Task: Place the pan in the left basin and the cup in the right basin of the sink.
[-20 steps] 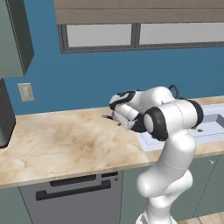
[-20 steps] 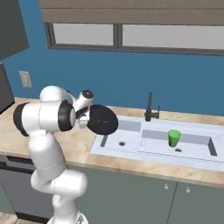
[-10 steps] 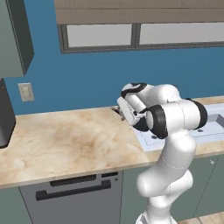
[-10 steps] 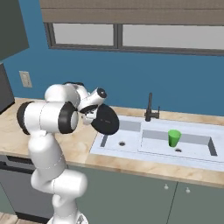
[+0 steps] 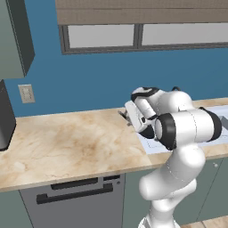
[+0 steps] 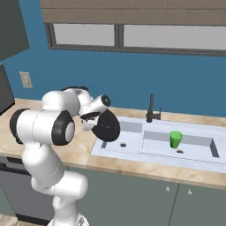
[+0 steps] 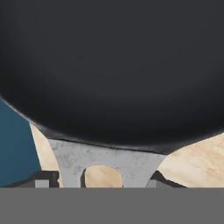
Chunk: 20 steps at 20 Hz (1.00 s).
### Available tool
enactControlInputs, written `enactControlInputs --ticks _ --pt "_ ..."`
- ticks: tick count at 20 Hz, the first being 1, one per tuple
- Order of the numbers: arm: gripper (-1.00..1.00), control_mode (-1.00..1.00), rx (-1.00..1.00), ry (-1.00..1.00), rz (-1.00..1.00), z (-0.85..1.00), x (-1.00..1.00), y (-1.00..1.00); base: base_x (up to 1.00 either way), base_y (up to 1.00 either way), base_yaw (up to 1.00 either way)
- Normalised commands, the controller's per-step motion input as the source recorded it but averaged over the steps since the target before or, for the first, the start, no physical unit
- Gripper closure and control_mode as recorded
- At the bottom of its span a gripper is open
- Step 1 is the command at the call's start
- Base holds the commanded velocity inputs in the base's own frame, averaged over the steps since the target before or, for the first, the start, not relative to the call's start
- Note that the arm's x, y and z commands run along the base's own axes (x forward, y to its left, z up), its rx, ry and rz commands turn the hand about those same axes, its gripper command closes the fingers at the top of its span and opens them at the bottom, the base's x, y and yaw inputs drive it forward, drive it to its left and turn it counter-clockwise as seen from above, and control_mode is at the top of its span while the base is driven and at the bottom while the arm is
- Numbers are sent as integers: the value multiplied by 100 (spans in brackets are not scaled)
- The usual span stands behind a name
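The black pan (image 6: 107, 126) hangs tilted on edge above the counter, at the left rim of the sink (image 6: 150, 160). My gripper (image 6: 92, 123) is shut on its handle end. In the hand view the pan's dark bottom (image 7: 112, 65) looms close, with its grey handle bracket (image 7: 105, 159) between my fingertips (image 7: 41, 179). From the left base the gripper (image 5: 133, 118) sits behind my arm, the pan (image 5: 147, 132) mostly hidden. The green cup (image 6: 175, 139) stands upright in the wider right basin (image 6: 194, 148). The squarish left basin (image 6: 128, 129) lies just right of the pan.
A slim black faucet (image 6: 151, 108) rises behind the sink. The marble counter (image 5: 67, 147) stretches left to a dark appliance (image 5: 3, 116). A wall outlet (image 5: 26, 93) and a window sit on the blue wall. A dishwasher front (image 5: 73, 198) is below the counter.
My hand has rolled and lifted a little with the pan, shifting slightly toward the sink. The cup has not moved.
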Motion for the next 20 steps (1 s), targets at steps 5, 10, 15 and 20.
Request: enactControlInputs --ticks 5,10,15,20 --pt "100 -100 8 1 -1 0 15 -28 0 0 0" --pt "100 -100 13 5 0 -8 39 -39 0 0 0" --pt "100 -100 14 9 0 -18 48 -45 0 0 0" --pt "100 -100 6 12 0 -30 43 -39 0 0 0"
